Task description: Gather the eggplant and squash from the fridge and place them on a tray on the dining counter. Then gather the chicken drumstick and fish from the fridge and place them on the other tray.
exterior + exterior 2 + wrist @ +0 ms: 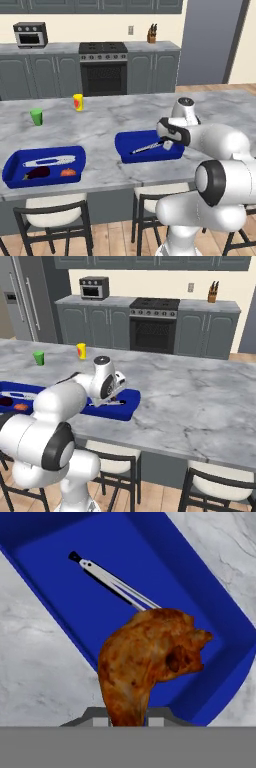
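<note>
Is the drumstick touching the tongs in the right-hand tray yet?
Cannot tell. In the hand view the drumstick, gripped in the pincer, overlaps the tongs lying in the blue tray; no view shows contact or a gap plainly.

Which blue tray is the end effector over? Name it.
The right-hand tray, holding only tongs; the drumstick hangs above it. The left tray already has vegetables.

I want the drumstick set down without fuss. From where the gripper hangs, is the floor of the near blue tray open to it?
Probably yes: the gripper holds the chicken drumstick right above the blue tray; only tongs lie there, across the middle.
</note>
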You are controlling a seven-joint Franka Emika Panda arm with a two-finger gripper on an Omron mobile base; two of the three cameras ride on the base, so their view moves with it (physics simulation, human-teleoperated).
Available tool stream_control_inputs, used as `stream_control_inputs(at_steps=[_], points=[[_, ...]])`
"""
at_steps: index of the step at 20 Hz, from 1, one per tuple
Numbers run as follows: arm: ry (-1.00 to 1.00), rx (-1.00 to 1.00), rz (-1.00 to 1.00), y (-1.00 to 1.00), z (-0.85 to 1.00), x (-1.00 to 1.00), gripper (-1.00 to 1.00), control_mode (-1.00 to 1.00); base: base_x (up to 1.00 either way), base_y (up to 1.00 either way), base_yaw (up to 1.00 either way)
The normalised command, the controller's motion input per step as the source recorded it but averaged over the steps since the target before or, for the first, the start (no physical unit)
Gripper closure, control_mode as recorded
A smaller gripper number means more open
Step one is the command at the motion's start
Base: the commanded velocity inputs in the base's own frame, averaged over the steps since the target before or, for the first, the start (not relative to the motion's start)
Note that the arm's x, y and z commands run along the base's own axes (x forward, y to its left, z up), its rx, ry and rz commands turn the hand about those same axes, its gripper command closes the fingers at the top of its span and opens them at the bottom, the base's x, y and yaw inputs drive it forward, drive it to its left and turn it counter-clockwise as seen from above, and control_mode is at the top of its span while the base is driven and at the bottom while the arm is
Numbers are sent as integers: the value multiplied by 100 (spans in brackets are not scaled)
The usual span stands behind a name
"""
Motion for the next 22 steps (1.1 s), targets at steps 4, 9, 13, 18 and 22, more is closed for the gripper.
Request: stream_control_inputs(at_steps=[4,9,13,18,22], points=[[-1,0,0,0,-36,9,100,-100,0,0,0],[0,0,0,0,-26,3,100,-100,0,0,0],[0,0,0,0,-15,3,100,-100,0,0,0],[0,0,0,0,-13,16,100,-100,0,0,0],[0,0,0,-1,-7,14,100,-100,0,0,0]])
